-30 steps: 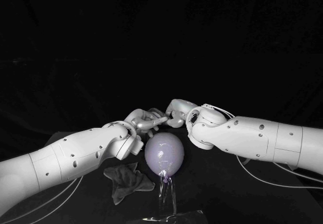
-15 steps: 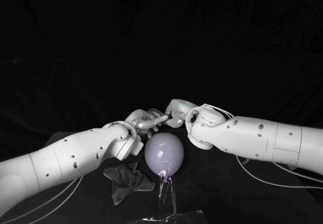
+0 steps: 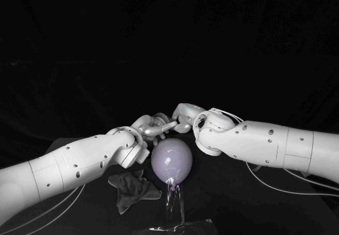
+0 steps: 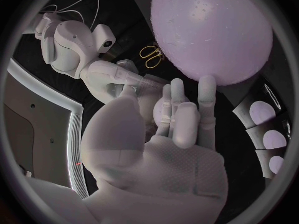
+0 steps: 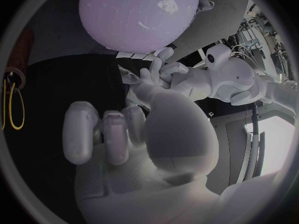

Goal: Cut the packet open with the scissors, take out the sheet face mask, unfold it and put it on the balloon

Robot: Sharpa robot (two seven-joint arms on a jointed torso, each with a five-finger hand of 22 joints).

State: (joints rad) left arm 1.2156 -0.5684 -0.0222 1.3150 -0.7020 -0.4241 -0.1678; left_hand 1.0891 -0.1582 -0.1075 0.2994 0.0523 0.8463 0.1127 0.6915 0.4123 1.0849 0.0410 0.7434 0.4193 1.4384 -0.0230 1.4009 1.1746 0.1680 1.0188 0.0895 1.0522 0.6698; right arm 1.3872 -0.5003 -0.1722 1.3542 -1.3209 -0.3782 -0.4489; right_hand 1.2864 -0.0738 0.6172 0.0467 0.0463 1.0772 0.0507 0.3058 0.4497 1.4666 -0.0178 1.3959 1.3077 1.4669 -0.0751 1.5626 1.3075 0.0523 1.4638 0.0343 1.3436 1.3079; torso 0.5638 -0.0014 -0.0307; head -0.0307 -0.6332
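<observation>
A lavender balloon (image 3: 173,162) stands upright on a clear stand (image 3: 175,205) at the table's middle. Just behind its top my left hand (image 3: 154,126) and right hand (image 3: 185,117) meet, fingers touching. In the left wrist view a pale, translucent folded sheet, the face mask (image 4: 146,83), sits between the right hand (image 4: 115,77) and my left fingers (image 4: 177,109), close under the balloon (image 4: 212,30). Both hands seem to pinch it. In the right wrist view the left hand (image 5: 159,74) reaches in below the balloon (image 5: 140,15), while the right fingers (image 5: 99,129) are curled. Yellow-handled scissors (image 4: 151,56) stand in a brown holder beyond.
A crumpled grey cloth (image 3: 131,188) lies on the table to the left of the stand, under my left forearm. The scissors (image 5: 12,104) stand in the brown holder away from both hands. White cables trail below both arms.
The left hand's fingers have hardly moved. The balloon and cloth have not moved.
</observation>
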